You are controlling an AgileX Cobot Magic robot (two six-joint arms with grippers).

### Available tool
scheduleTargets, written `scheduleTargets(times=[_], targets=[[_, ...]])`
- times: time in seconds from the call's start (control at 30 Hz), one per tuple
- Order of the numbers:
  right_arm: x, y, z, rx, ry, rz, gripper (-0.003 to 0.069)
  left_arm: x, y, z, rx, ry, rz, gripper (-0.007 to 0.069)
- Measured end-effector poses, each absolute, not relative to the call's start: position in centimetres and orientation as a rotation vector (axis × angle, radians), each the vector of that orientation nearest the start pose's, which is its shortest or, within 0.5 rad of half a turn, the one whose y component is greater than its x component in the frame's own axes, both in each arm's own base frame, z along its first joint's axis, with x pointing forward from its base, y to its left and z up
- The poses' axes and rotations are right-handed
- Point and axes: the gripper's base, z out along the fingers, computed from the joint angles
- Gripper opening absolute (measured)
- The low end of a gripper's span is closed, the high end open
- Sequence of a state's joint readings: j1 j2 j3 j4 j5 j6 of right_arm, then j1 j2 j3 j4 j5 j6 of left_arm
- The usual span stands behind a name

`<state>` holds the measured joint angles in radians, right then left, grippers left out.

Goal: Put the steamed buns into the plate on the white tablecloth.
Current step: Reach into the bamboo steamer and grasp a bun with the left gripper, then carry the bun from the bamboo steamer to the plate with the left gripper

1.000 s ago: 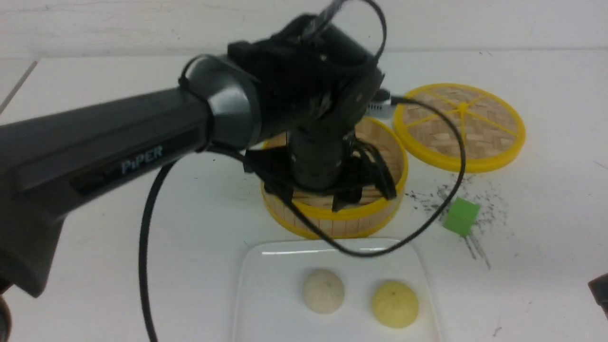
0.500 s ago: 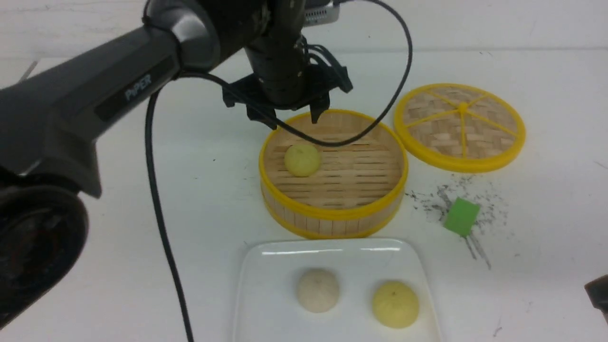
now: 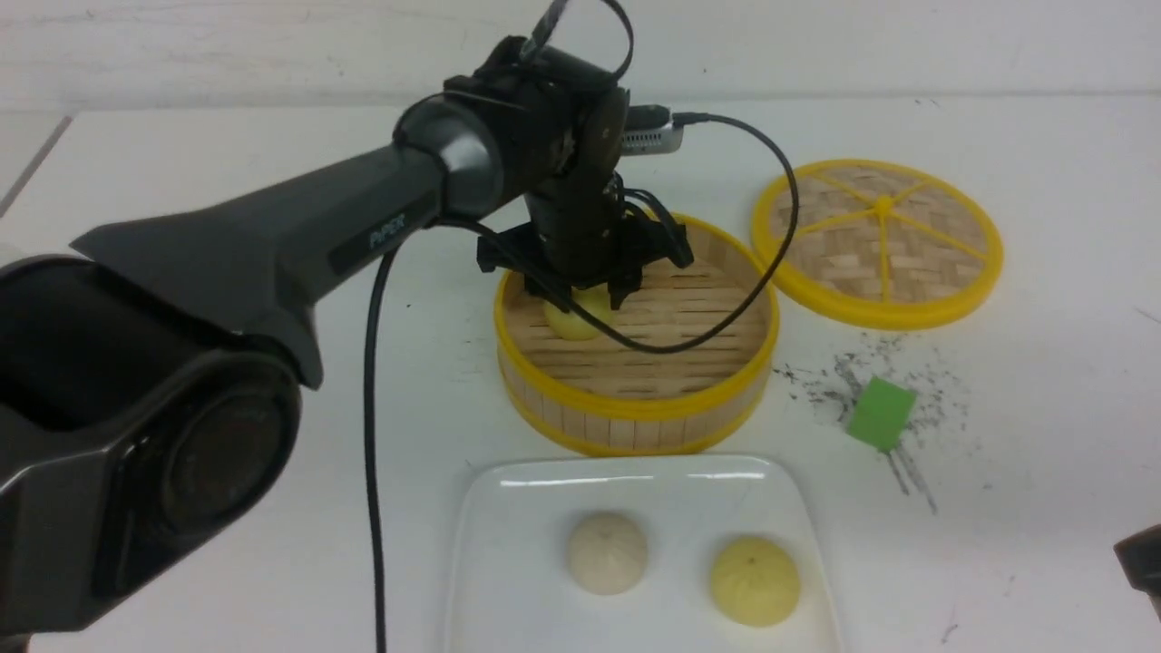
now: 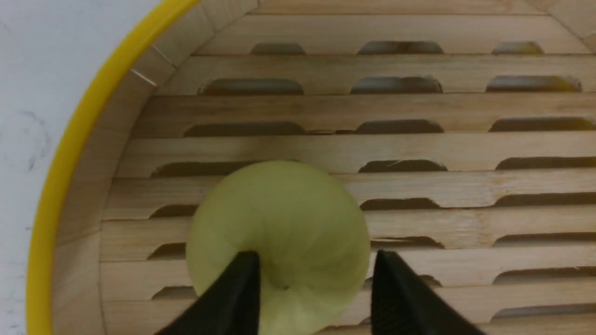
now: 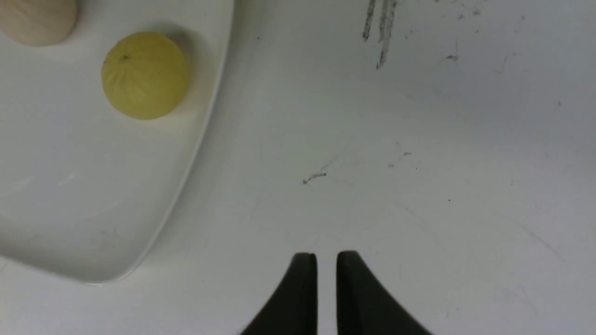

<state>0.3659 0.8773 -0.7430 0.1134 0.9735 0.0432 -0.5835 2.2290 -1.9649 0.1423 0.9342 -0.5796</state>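
Two-thirds done: off-white bun [image 3: 608,553] and yellow bun [image 3: 755,580] on plate [image 3: 508,553], lower centre. Remaining: third bun [image 3: 570,323] in basket [image 3: 635,410], mid-frame, between left gripper [image 3: 582,297] jaws, grip unclear. At lower right, right gripper [image 5: 326,257] nearly closed, empty.

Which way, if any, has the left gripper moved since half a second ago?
Yes: left gripper dropped from above the basket's rim into it, fingers straddling the yellow bun.

We read single marking: "PiPER", pale letters on dark forearm link of left arm [image 3: 272,227], left of centre in upper half of front view.
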Motion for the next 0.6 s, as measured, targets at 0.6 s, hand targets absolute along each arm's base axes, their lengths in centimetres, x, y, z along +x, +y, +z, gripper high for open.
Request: scheduleTargets(times=[0.6], targets=[[13.5, 6.1, 29.8, -0.372, 2.586, 0.292, 0.0094, 39.5, -24.7, 32.8, 0.179, 2.626, -0.175, 0.0019]])
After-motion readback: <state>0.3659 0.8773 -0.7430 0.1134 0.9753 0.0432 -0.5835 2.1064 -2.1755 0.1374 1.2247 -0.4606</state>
